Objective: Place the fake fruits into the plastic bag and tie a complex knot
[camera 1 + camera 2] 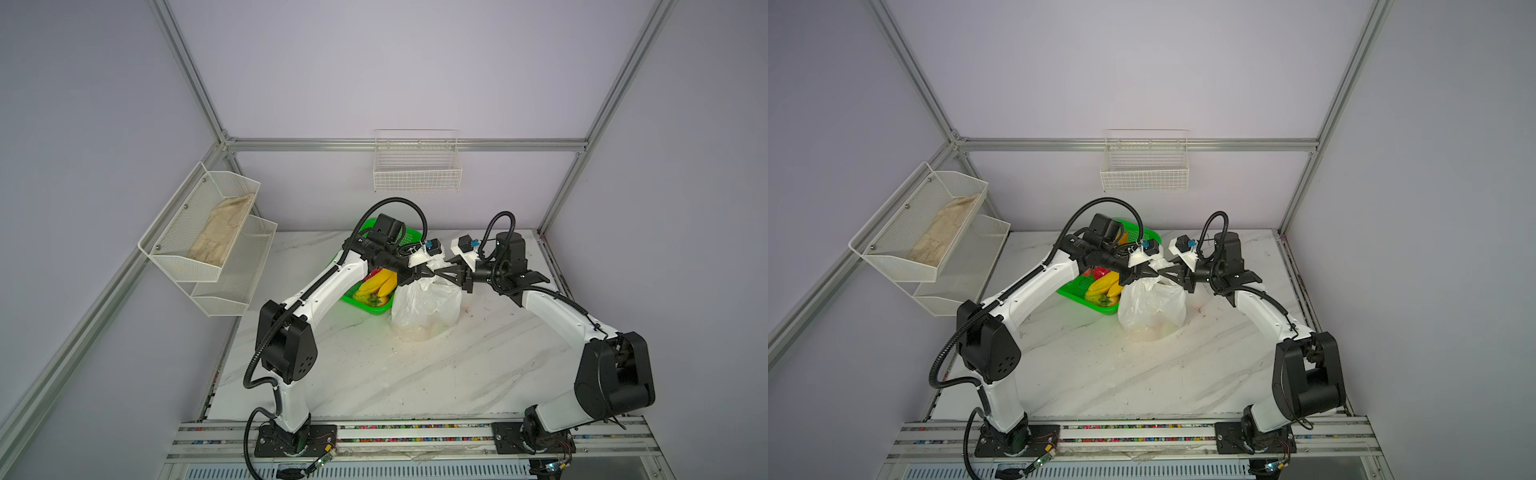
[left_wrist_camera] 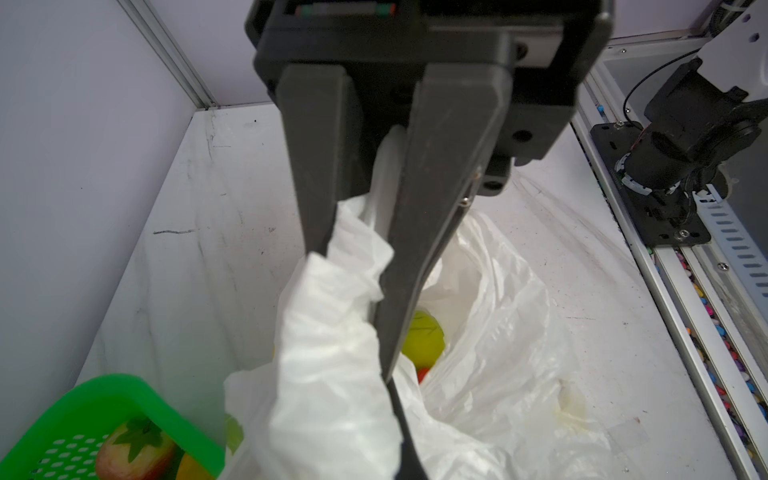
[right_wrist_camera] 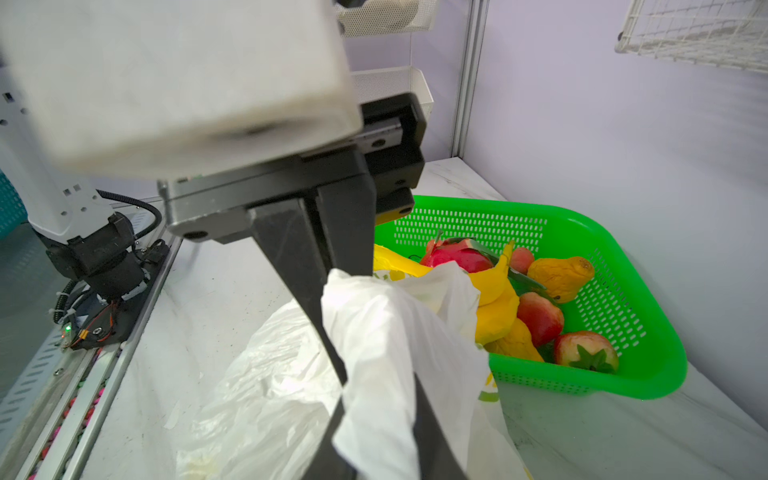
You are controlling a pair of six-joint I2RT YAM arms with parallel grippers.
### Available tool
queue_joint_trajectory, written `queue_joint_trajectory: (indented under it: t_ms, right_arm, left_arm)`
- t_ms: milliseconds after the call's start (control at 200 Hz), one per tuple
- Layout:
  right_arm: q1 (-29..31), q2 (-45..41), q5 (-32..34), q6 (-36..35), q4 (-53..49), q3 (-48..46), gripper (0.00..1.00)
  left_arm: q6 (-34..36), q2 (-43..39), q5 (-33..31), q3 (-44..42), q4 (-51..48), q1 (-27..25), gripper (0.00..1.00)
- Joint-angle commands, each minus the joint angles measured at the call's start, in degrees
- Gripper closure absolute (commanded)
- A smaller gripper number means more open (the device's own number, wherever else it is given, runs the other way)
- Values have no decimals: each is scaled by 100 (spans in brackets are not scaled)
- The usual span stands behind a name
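From above, I see both arms reaching in from the front rail, elbows bent outward, forearms nearly level. The left gripper (image 1: pixel 428 273) and the right gripper (image 1: pixel 442 273) meet tip to tip over the mouth of the plastic bag (image 1: pixel 428 305). The bag stands on the marble table (image 1: pixel 374 374), just beside the green basket (image 1: pixel 376 309).

In both top views the bag's contents are only a pale blur through the plastic. My left wrist camera looks down into the open mouth and shows a yellow-green fruit (image 2: pixel 424 338) at the bottom, with a sliver of something red under it. That camera also shows the left fingers (image 2: pixel 440 187) clamped on a twisted white strip of the bag.

The right wrist camera gives me the basket's load, which the left arm half covers from above: bananas (image 3: pixel 496 307), a dragon fruit (image 3: pixel 457 257), red apples (image 3: pixel 540 318) and a round reddish-yellow fruit with a green leafy top. There the right fingers (image 3: pixel 299 266) are drawn together with bag plastic pinched between them. The plastic hides one fingertip, and the white camera housing blocks much of that view.
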Motion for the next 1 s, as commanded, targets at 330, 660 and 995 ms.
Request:
queue_joint_trajectory:
  t_ms: [330, 660, 995]
  right_arm:
    - [46, -405, 250, -96, 130, 48, 100]
    - [113, -544, 850, -605, -337, 119, 66]
    - [146, -194, 977, -864, -546, 348, 61]
  left_arm:
    - [-536, 9, 300, 543, -294, 239, 71]
    - [-1241, 149, 323, 671, 142, 241, 100]
    - [-1147, 130, 289, 592, 176, 222, 100]
